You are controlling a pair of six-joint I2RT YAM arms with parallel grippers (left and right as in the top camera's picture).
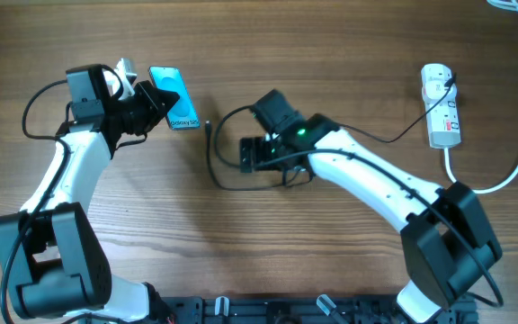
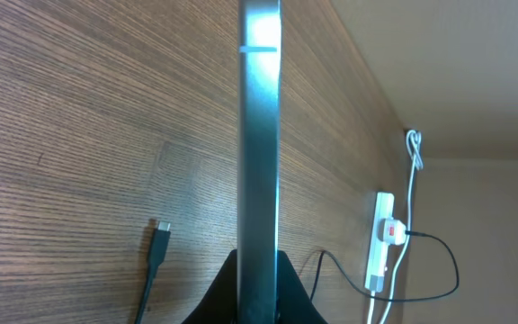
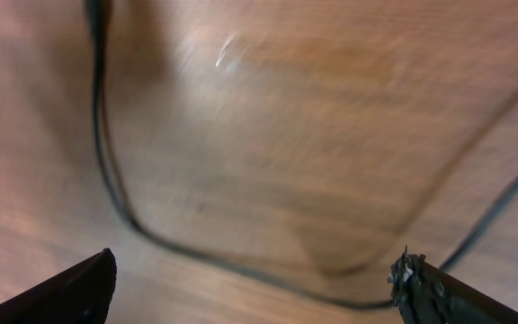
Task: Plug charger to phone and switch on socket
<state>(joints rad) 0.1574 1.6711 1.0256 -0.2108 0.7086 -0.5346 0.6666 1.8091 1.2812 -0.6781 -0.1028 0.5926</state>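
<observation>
Fingers (image 2: 221, 306) of the left gripper (image 1: 157, 99) are closed on the phone (image 1: 173, 97), clamping it by one long side; the left wrist view shows it edge-on as a thin grey strip rising from between them. From overhead its turquoise screen faces up, slightly tilted, and I cannot tell whether it touches the table (image 1: 331, 45). Just beside one end of the phone lies the connector tip of the charger (image 1: 208, 127), apart from the phone and not plugged in. From there the black cable loops away from the phone and passes under the right gripper (image 1: 245, 155), whose fingers (image 3: 70, 288) are spread wide and hold nothing, the cable lying blurred on the wood between them. Well apart from the phone, beyond the right gripper, sits the socket (image 1: 441, 115), with the charger's far end plugged into it.
</observation>
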